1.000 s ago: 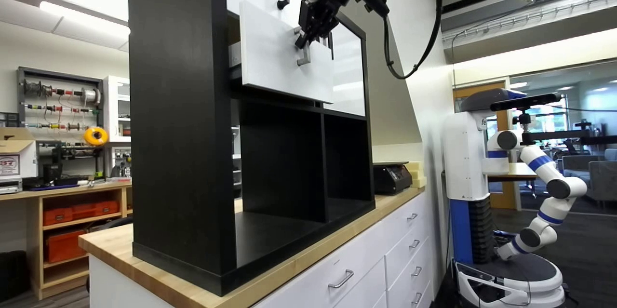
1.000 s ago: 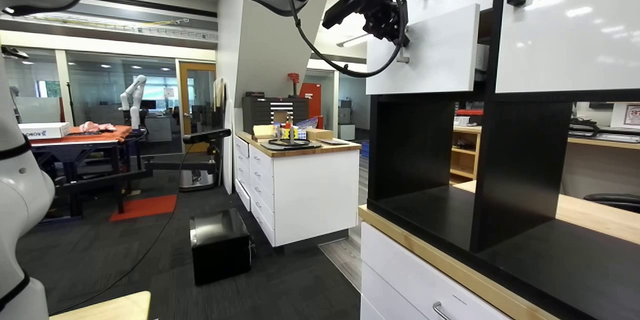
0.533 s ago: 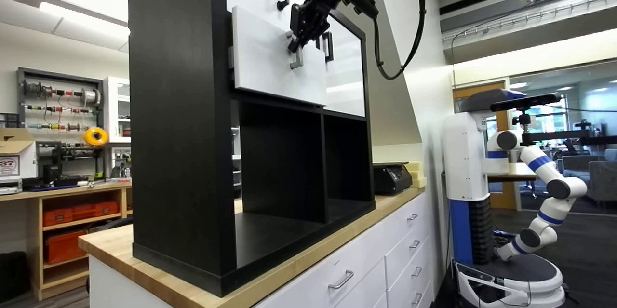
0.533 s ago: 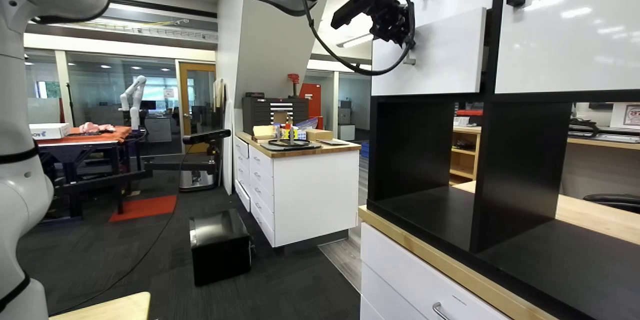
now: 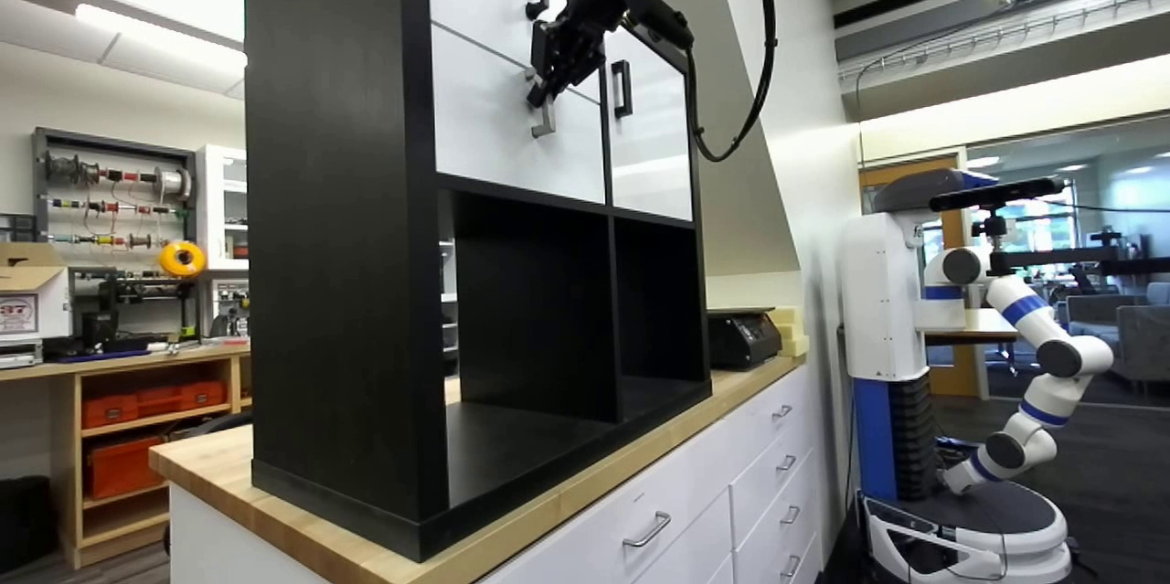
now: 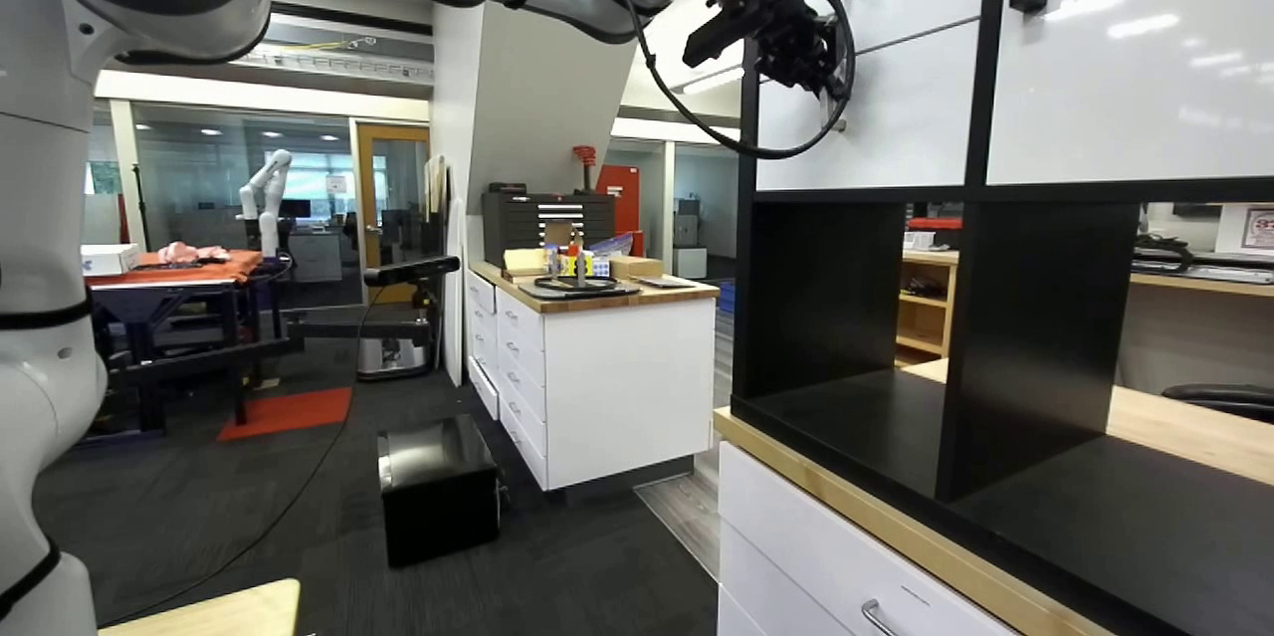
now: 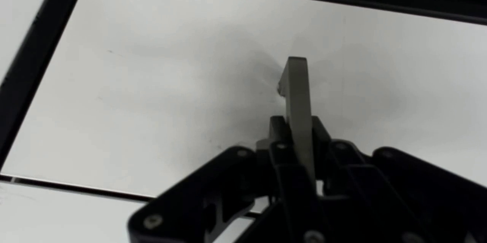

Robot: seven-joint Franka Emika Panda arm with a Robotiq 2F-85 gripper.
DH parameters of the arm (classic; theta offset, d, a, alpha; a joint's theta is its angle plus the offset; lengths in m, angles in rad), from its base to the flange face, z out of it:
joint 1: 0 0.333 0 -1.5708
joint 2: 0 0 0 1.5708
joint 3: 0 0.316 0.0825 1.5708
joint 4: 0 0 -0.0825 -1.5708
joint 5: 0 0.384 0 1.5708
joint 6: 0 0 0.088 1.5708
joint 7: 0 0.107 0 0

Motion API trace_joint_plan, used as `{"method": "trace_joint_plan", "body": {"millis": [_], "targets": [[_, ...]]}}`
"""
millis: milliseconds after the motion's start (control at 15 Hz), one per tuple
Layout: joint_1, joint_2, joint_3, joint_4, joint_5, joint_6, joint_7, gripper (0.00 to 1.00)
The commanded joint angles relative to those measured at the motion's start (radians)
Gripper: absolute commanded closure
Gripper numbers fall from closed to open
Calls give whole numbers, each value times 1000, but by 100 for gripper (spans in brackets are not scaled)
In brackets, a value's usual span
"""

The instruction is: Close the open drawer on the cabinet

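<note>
The white drawer (image 5: pixel 480 132) stands flush in the black cabinet (image 5: pixel 334 246), level with the fronts around it. The drawer front also shows flush in an exterior view (image 6: pixel 911 123) and fills most of the wrist view (image 7: pixel 159 83). Its grey handle (image 7: pixel 298 83) runs down between my fingers in the wrist view. My gripper (image 7: pixel 298 125) is shut on the handle, one finger on each side. In an exterior view the gripper (image 5: pixel 541 98) covers the middle of the handle, and the handle's lower end shows below it. The drawer's sides are hidden inside the cabinet.
Dark handles (image 5: pixel 622 89) stick out from neighbouring fronts. Open cube compartments (image 5: pixel 535 310) lie below the drawer. The cabinet stands on a wood countertop (image 5: pixel 548 502) over white base drawers. A cable (image 6: pixel 697 123) loops below my wrist.
The drawer has moved inward from partly pulled out to flush with the cabinet. My gripper has moved with it toward the cabinet, staying at the handle. The arm has followed.
</note>
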Motion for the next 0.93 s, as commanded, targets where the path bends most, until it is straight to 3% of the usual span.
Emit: {"method": "trace_joint_plan", "body": {"millis": [0, 533, 867], "targets": [[-8, 15, -9, -1, -27, -75, -61, 53], [-16, -51, -2, -45, 36, -322, -158, 3], [-19, -61, -4, -41, 96, -542, -237, 0]]}}
